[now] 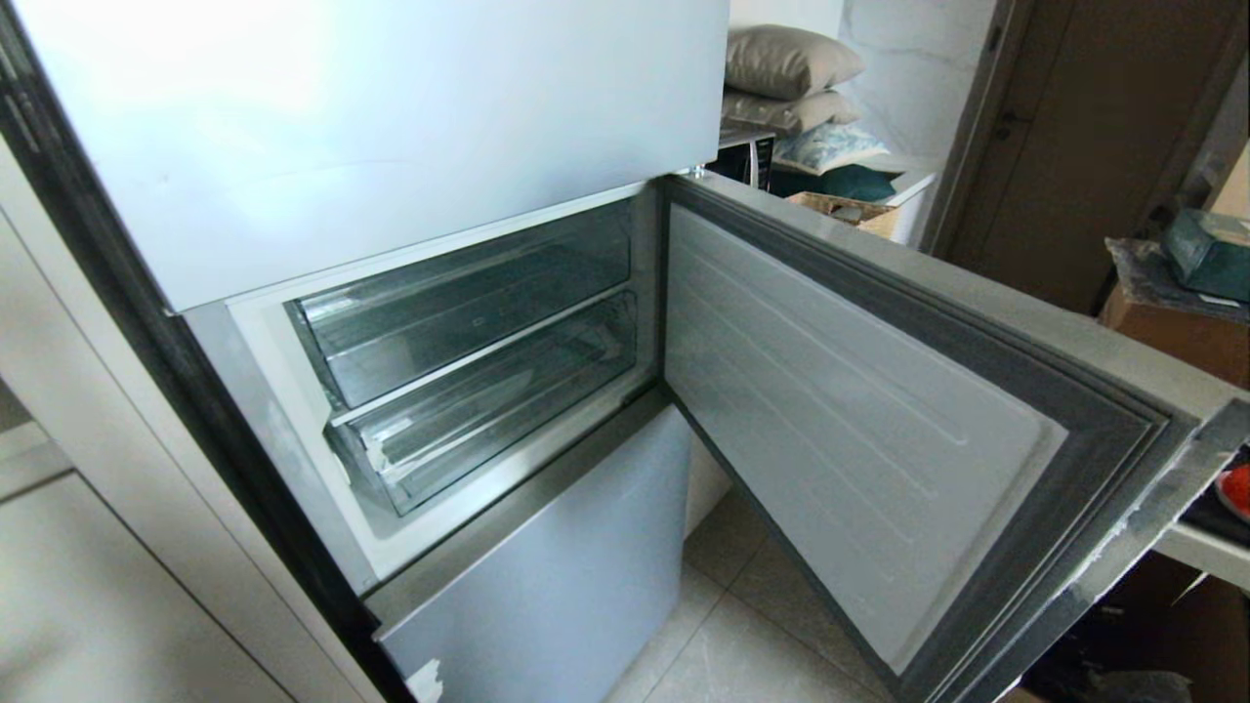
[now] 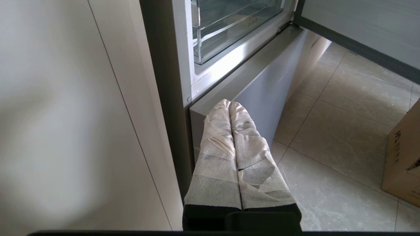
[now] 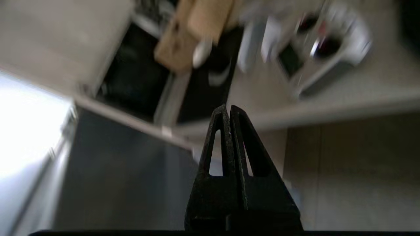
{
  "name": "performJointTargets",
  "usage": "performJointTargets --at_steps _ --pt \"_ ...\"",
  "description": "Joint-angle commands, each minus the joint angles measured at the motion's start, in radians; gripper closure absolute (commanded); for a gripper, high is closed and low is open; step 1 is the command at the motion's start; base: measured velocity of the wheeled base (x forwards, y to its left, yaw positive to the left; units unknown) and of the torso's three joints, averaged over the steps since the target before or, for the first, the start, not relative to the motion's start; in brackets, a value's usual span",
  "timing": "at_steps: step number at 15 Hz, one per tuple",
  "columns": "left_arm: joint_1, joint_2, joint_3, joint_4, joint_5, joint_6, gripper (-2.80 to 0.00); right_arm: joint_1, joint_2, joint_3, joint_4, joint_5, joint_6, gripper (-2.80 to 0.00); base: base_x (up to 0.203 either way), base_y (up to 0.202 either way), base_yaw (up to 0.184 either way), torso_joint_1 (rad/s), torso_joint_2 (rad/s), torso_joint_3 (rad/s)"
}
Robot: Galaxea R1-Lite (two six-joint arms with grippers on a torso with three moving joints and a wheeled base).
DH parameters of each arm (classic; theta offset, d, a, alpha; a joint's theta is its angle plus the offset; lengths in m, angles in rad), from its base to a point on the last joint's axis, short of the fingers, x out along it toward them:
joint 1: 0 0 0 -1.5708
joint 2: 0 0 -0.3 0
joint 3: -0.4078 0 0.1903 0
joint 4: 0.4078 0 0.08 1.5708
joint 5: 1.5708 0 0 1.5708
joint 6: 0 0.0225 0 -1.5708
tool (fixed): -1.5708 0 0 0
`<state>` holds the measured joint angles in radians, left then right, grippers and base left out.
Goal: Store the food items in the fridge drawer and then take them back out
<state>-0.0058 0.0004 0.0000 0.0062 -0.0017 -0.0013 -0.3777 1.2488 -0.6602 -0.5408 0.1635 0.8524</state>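
Observation:
The fridge's middle door point(image 1: 859, 410) hangs wide open to the right. Inside it two clear plastic fridge drawers, an upper point(image 1: 469, 293) and a lower point(image 1: 498, 410), sit pushed in, and both look empty. A red-orange rounded item point(image 1: 1238, 491), probably one of the food items, shows partly at the head view's far right edge on a white ledge. My left gripper point(image 2: 229, 103), with tape-wrapped fingers, is shut on nothing low beside the fridge's bottom front panel point(image 2: 262, 88). My right gripper point(image 3: 228, 106) is shut and empty, and its surroundings are blurred. Neither arm shows in the head view.
A pale cabinet wall point(image 1: 88, 547) flanks the fridge on the left. A cardboard box point(image 2: 403, 154) stands on the tiled floor point(image 2: 331, 170) to the right. Pillows point(image 1: 786, 63) and boxes are stacked behind the open door, near a brown room door point(image 1: 1094, 127).

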Motion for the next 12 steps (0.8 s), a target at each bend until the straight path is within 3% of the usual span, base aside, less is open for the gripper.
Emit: performJointTargets --at_steps 1,5,7,12 --pt "0.0 0.0 0.0 0.0 0.0 0.0 0.0 0.172 0.082 0.036 -0.007 -0.036 -0.005 0.0 0.0 0.0 0.0 0.0 0.0 0.0" --pt "0.0 0.0 0.0 0.0 0.0 0.0 0.0 0.409 0.263 0.009 -0.023 -0.093 -0.025 0.0 0.0 0.0 0.0 0.0 0.0 0.0" --pt "0.0 0.0 0.0 0.0 0.0 0.0 0.0 0.483 0.357 -0.043 -0.034 -0.102 -0.087 0.0 0.0 0.0 0.0 0.0 0.0 0.0" --pt "0.0 0.0 0.0 0.0 0.0 0.0 0.0 0.683 0.614 -0.228 -0.229 -0.122 -0.229 0.0 0.0 0.0 0.0 0.0 0.0 0.0"
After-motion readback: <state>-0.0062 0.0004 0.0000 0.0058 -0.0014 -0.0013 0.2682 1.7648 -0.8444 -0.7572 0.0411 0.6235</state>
